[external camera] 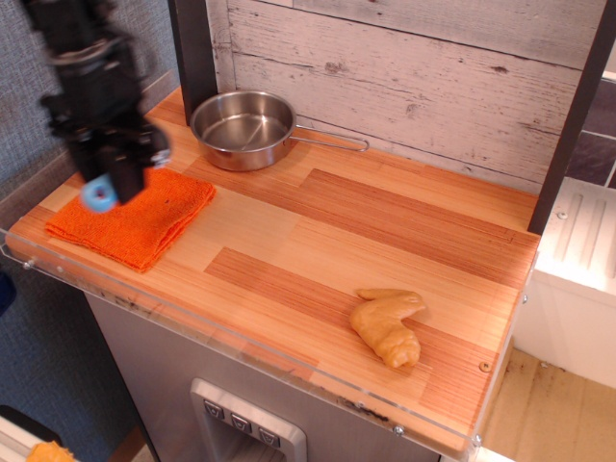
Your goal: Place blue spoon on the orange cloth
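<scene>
My gripper (104, 183) is blurred by motion at the far left, above the orange cloth (144, 221). It is shut on the blue spoon (98, 197), whose light-blue handle end sticks out below the fingers; the spoon's grey bowl is hidden inside the gripper. The orange cloth lies flat at the left front of the wooden table (366, 241). The spoon hangs over the cloth's left part and I cannot tell whether it touches it.
A steel pot (243, 128) with a wire handle stands at the back, right of the gripper. A tan croissant-shaped toy (387, 324) lies at the front right. A clear plastic rim (192, 327) runs along the table's front edge.
</scene>
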`<state>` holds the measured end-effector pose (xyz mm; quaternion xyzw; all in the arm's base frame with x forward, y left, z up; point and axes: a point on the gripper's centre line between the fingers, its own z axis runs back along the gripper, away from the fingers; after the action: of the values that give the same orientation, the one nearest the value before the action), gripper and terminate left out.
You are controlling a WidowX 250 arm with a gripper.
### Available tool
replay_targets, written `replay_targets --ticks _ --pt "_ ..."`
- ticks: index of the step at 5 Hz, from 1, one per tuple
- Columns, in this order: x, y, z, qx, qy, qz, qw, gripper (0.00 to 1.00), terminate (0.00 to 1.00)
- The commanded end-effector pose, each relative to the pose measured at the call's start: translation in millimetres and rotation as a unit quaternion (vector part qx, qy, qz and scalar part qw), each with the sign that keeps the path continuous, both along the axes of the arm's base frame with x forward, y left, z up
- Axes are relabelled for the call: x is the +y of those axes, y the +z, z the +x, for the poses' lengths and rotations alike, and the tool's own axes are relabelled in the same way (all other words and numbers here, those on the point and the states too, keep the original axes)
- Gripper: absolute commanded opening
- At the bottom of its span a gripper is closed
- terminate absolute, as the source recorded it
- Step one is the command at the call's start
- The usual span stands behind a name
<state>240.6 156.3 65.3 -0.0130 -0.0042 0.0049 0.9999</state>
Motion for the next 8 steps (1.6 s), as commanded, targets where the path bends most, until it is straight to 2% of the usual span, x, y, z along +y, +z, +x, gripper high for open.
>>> replay_targets --ticks 1,4,5,6,7,8 --pt "30.3 -10.7 -4.1 0.001 0.002 0.014 0.9999 0.00 0.00" --pt "22.9 -4.2 16.2 -0.026 -0.030 0.039 0.9984 0.00 0.00" --pt "21.6 -5.7 16.3 -0.019 -0.025 0.043 0.9986 1.00 0.00" --pt "19.2 -4.7 17.0 -0.018 -0.024 0.045 0.9985 1.00 0.00" --pt "7.7 9.9 16.0 -0.018 -0.020 0.047 0.9985 1.00 0.00" --pt "-25.4 32.2 14.4 -0.037 -0.012 0.042 0.9984 1.00 0.00"
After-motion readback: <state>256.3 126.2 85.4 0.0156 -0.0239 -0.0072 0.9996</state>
